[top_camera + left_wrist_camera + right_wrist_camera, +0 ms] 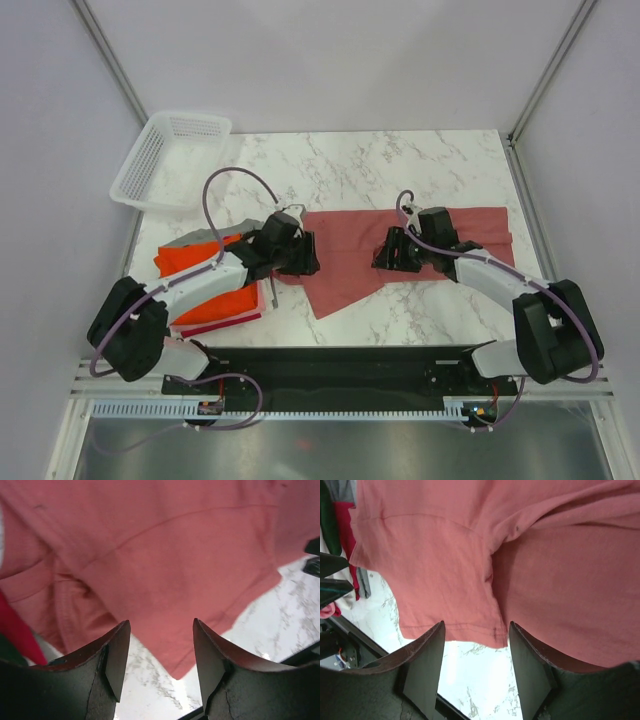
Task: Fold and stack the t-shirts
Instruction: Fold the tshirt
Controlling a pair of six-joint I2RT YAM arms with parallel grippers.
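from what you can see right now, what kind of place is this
Probably a robot lab cell, not a home: plain walled enclosure with metal frame posts, two arms bolted to a marble-look table, and a pinkish-red t-shirt beside a folded stack.

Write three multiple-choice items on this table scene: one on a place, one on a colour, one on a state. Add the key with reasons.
1. Where is the white mesh basket?
A. At the far left corner of the table
B. At the near right corner
C. Between the two arms

2. What colour is the spread shirt?
A. Blue
B. Pinkish-red
C. Yellow

3. How are the two claws?
A. Both shut on cloth
B. Both open, holding nothing
C. One open, one shut

Key: 1 A, it sits far and left in the top view. 2 B, all three views show that colour. 3 B, the left claw and right claw each show a clear gap between the jaws.
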